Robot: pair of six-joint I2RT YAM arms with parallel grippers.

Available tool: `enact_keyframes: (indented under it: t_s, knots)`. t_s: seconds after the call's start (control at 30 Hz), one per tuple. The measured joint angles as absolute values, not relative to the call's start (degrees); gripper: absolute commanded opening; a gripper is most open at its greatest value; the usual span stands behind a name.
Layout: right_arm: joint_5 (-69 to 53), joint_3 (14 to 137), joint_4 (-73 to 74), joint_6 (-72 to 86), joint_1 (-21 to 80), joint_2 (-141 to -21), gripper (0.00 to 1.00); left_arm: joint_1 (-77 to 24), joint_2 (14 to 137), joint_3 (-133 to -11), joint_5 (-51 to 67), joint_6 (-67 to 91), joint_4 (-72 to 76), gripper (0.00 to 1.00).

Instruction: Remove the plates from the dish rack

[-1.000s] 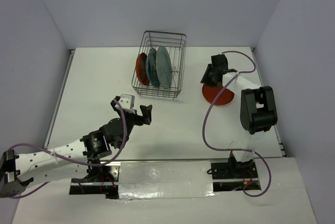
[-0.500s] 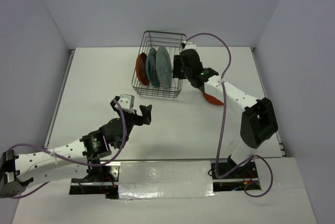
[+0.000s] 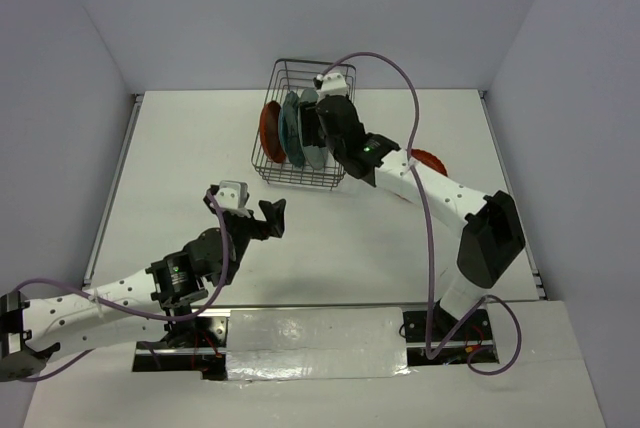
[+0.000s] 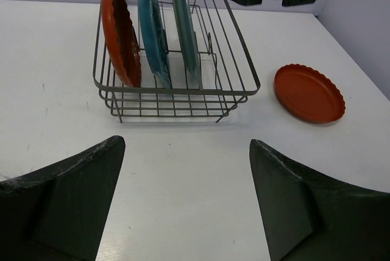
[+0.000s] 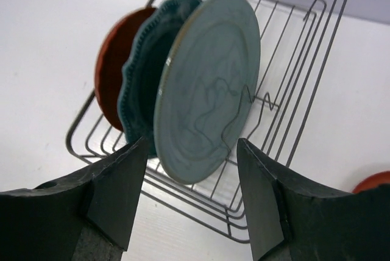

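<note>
Three of the four plates stand on edge in the dish rack (image 4: 177, 92), held between its prongs: an orange-red plate (image 4: 119, 35) on the left, the scalloped teal-blue plate (image 4: 152, 29) in the middle and the pale grey-teal plate (image 5: 210, 84) on the right. The other orange-red plate (image 4: 309, 93) lies flat on the table (image 4: 61, 121), to the right of the rack and well apart from it. By that count the job looks about a quarter done, with three lifts left.

The right gripper (image 5: 192, 182) hangs over the rack with its fingers spread wide, one on each side of the pale plate's rim. It holds nothing, and whether either pad touches the plate is hard to say from these angles. I judge that plate to be the one it is reaching for. The left gripper (image 4: 186, 206) sits near the front of the table, facing the rack, fingers wide apart and empty.

The table is plain matte white, smooth, with a few faint specks. Pale lavender-grey walls (image 3: 300, 8) close it in at the back and on both sides.
</note>
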State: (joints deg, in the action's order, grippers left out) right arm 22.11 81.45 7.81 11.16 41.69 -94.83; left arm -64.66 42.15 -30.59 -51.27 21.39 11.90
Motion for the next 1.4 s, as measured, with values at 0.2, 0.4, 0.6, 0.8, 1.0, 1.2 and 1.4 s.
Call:
enact_keyframes:
  t_s: [0.2, 0.4, 0.6, 0.8, 1.0, 1.2, 1.4]
  knots:
    - [24.77, 87.9, 7.22, 9.23, 44.25, -97.45, 0.68, -64.66, 41.43, -30.13, -51.79, 21.41, 12.05, 0.96]
    - [27.57, 92.01, 8.1, 8.93, 45.52, -102.04, 0.68, -64.66, 41.01, -29.65, -52.16, 21.43, 11.99, 0.96]
    - [30.5, 94.78, 9.32, 9.06, 45.76, -108.09, 0.67, -64.66, 41.01, -29.63, -52.51, 21.45, 11.99, 0.96]
    - [32.49, 94.76, 10.5, 9.43, 45.76, -110.13, 0.66, -64.66, 40.99, -29.63, -52.71, 21.45, 12.01, 0.96]
    - [33.26, 94.02, 10.07, 9.98, 45.76, -110.13, 0.66, -64.66, 41.01, -29.63, -52.77, 21.43, 12.01, 0.96]
    - [33.01, 93.08, 12.03, 10.07, 45.76, -109.3, 0.66, -64.66, 41.5, -29.21, -52.1, 21.3, 13.52, 0.93]
    - [29.93, 87.57, 16.86, 10.85, 45.76, -98.04, 0.66, -64.64, 45.45, -30.7, -47.0, 21.26, 13.04, 0.9]
